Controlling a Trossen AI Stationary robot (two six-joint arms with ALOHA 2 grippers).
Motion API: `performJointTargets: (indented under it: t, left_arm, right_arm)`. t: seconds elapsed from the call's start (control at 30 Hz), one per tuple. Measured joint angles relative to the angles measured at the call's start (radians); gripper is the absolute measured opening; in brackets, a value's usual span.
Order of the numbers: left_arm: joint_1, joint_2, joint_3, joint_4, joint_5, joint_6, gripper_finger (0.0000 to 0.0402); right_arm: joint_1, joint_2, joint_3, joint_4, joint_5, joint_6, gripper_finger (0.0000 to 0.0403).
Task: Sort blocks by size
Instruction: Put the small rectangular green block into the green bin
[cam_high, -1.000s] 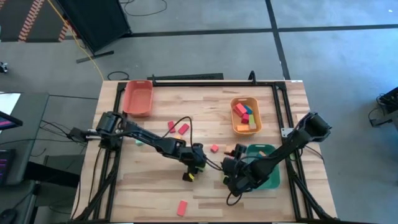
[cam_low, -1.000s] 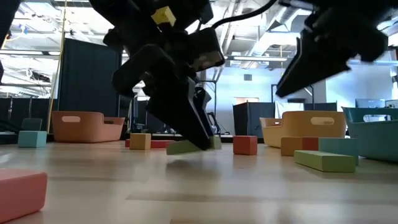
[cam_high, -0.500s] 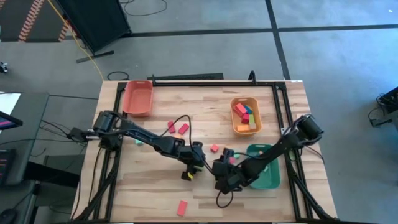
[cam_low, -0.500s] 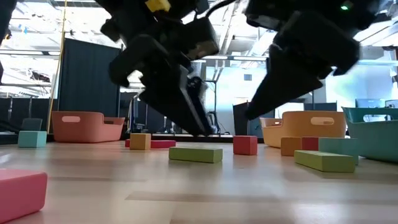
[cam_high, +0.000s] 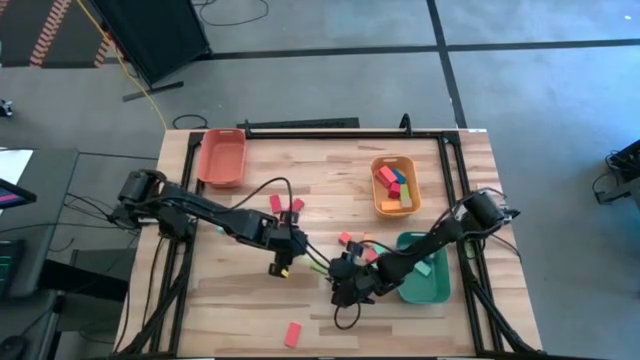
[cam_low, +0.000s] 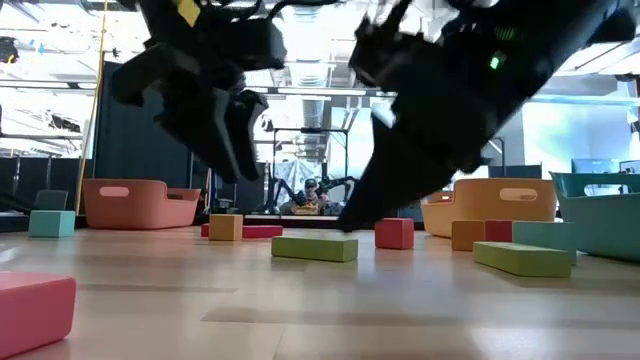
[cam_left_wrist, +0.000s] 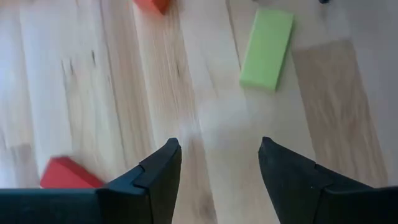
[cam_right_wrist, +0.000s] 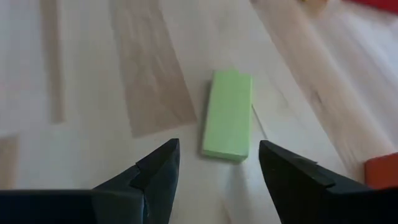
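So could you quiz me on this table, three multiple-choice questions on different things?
1. Where is the green bar?
A. flat on the table
B. in the orange tray
C. in the left tool

2. What colour is the tray at the far left corner?
A. teal
B. red-orange
C. green

3. How does the right tool stand?
A. shut on a red cube
B. shut and empty
C. open and empty

Answers: 1 A, both wrist views show it lying alone on the wood. 2 B, the high view shows it. 3 C, its fingers stand apart short of the bar.
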Motion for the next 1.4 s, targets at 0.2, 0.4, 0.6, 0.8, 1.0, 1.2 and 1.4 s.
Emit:
performJointTargets:
  t: [0.2,0.4,0.6,0.8,1.0,1.2,1.4]
  left_arm:
    - [-0.011,-0.064,-0.124,0.033,0.000,-0.083,0.0206]
    - [-0.022,-0.088,-0.215,0.102,-0.001,-0.123,0.0206]
    - [-0.032,-0.086,-0.251,0.149,0.001,-0.125,0.0206]
    - [-0.038,-0.086,-0.253,0.154,0.001,-0.122,0.0206]
    - [-0.054,-0.086,-0.253,0.169,0.002,-0.115,0.0206]
    - [-0.057,-0.086,-0.253,0.175,0.002,-0.108,0.0206]
    - [-0.057,-0.086,-0.253,0.176,0.002,-0.107,0.0206]
  right_arm:
    - [-0.030,0.014,0.007,0.008,0.004,-0.014,0.0249]
    - [-0.045,0.014,0.006,0.035,-0.011,-0.042,0.0250]
    - [-0.048,0.014,0.006,0.047,-0.019,-0.068,0.0260]
    - [-0.060,0.063,0.014,0.093,-0.027,-0.078,0.0261]
    - [-0.065,0.077,0.012,0.068,-0.018,-0.079,0.0261]
    - [-0.065,0.092,0.015,0.072,-0.019,-0.078,0.0261]
    - [-0.059,0.093,0.014,0.080,-0.020,-0.094,0.0246]
